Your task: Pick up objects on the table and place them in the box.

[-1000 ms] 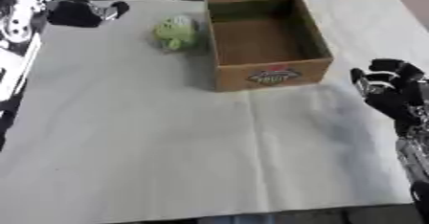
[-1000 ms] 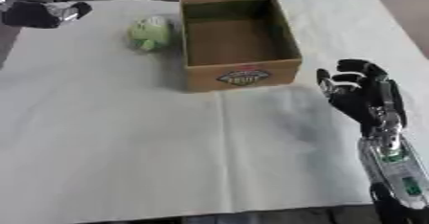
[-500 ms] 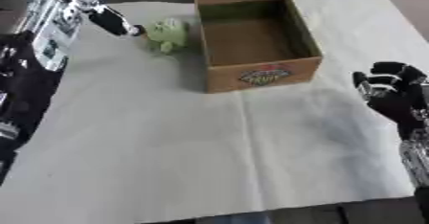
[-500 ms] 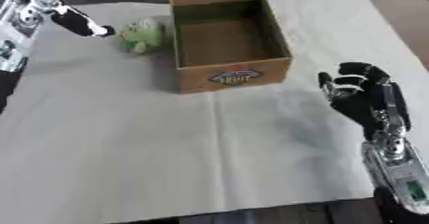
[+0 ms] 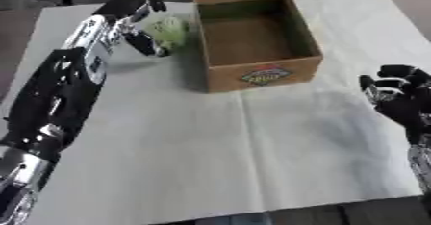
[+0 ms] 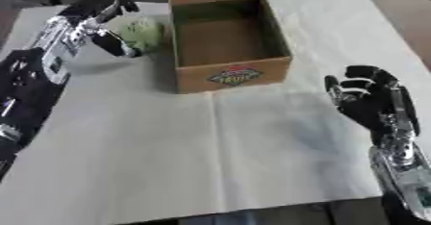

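- A white cloth [image 5: 210, 147] covers the table and bears only a few things; dark floor shows at the near edge.
- The box [image 5: 257, 36] stands open-topped just to the right of the left hand, its label facing the robot; nothing shows inside it, so it looks ready to take things.
- The toy [image 5: 168, 31], pale green and soft-looking, lies between that hand and the box wall, close to both.
- The left hand [image 5: 133, 15] is cupped around the toy, fingers arched over it and thumb low at its near side; whether they touch it I cannot tell. The pose suits a grasp from the side away from the box.
- The right hand [image 6: 366, 99] idles well to the right of the box, fingers curled, holding nothing, clear of the lift path.
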Controlling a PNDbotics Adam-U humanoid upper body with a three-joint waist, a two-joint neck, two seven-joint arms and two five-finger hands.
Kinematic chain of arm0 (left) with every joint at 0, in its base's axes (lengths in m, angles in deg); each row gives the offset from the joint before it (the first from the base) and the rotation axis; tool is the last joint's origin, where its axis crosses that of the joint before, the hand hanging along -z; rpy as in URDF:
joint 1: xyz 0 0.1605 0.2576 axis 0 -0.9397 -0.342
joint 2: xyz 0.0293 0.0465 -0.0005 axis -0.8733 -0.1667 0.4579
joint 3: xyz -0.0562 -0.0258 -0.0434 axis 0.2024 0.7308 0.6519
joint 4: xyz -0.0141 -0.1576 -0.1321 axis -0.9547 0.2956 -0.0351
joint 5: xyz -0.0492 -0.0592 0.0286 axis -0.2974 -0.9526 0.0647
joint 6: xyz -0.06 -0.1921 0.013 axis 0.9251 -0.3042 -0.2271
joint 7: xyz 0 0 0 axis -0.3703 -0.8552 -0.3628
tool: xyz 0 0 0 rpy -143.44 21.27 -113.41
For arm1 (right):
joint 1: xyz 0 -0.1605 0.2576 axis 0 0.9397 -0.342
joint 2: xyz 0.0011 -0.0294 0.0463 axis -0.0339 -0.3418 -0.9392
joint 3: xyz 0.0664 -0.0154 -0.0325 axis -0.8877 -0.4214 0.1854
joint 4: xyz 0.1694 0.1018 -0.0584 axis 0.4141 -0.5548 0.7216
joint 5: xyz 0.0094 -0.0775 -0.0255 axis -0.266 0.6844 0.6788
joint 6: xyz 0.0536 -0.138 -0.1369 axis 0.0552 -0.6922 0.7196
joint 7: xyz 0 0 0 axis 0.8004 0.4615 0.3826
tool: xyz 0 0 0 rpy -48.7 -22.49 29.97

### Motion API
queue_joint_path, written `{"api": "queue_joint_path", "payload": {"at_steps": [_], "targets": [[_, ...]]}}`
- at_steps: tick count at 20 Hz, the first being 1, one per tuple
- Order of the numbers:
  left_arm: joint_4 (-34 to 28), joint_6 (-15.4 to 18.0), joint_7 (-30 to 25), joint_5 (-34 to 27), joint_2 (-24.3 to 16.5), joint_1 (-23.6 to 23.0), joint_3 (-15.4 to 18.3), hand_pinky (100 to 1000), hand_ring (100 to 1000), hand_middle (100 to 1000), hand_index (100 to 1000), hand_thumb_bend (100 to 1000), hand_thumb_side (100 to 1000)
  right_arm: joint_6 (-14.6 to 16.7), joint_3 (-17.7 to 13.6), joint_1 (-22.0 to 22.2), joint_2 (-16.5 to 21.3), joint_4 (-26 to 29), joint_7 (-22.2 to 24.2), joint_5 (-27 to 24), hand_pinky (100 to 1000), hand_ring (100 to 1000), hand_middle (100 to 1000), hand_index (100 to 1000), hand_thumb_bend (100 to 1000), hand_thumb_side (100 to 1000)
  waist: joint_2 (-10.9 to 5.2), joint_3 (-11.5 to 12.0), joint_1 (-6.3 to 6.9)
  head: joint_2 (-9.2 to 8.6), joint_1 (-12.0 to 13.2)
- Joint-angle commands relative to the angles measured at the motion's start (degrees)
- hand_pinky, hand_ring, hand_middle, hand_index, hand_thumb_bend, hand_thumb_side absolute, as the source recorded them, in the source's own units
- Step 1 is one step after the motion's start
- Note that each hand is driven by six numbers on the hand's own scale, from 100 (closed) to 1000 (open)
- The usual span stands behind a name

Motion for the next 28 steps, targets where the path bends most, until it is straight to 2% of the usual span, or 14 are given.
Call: {"api": "queue_joint_path", "payload": {"at_steps": [1, 11, 16, 18, 21, 22, 25, 28], "targets": [[-0.05, -1.46, 2.6, 2.42, 0.15, 1.11, 0.66, 753, 749, 742, 813, 680, 173, 0.09, -0.04, -0.81, 0.75, 0.62, 0.17, 0.12, 581, 626, 606, 647, 387, 100, -0.73, -0.19, -0.08, 0.12, 0.3], [1.75, -3.52, 6.73, 4.75, 1.67, 0.29, 1.04, 757, 758, 762, 825, 623, 122, 0.11, -0.03, -0.87, 0.57, 0.56, 0.24, 0.06, 581, 626, 606, 647, 386, 100, -0.43, -0.58, -0.07, -0.21, 0.56], [2.71, -4.87, 9.78, 5.83, 1.77, -0.02, 1.31, 722, 711, 711, 792, 510, 100, 0.13, -0.06, -0.88, 0.52, 0.55, 0.22, 0.01, 581, 626, 606, 647, 386, 100, -0.29, -0.6, -0.05, -0.34, 0.55], [3.01, -5.12, 10.18, 6.25, 1.81, -0.08, 1.27, 718, 703, 701, 788, 495, 100, 0.13, -0.05, -0.9, 0.53, 0.55, 0.24, 0.0, 581, 626, 606, 647, 386, 100, -0.23, -0.63, -0.03, -0.38, 0.57], [3.2, -5.4, 11.05, 6.99, 1.81, -0.26, 1.28, 686, 611, 602, 724, 400, 100, 0.14, -0.07, -0.92, 0.49, 0.55, 0.23, 0.0, 581, 625, 606, 647, 386, 100, -0.17, -0.77, -0.04, -0.48, 0.56], [3.24, -5.61, 11.69, 7.27, 1.81, -0.31, 1.36, 686, 611, 602, 724, 400, 100, 0.14, -0.08, -0.91, 0.49, 0.54, 0.22, -0.01, 581, 625, 606, 647, 386, 100, -0.15, -0.8, -0.05, -0.5, 0.56], [3.31, -6.62, 14.78, 8.16, 1.75, -0.35, 1.73, 624, 509, 493, 598, 261, 100, 0.14, -0.11, -0.91, 0.48, 0.54, 0.17, -0.03, 581, 625, 606, 646, 386, 100, -0.13, -0.92, -0.06, -0.57, 0.55], [3.2, -7.82, 19.49, 8.39, 1.79, -0.45, 2.15, 576, 450, 425, 499, 187, 100, 0.15, -0.12, -0.92, 0.44, 0.55, 0.14, -0.05, 581, 625, 606, 646, 386, 100, -0.09, -0.97, -0.1, -0.59, 0.52]]}}
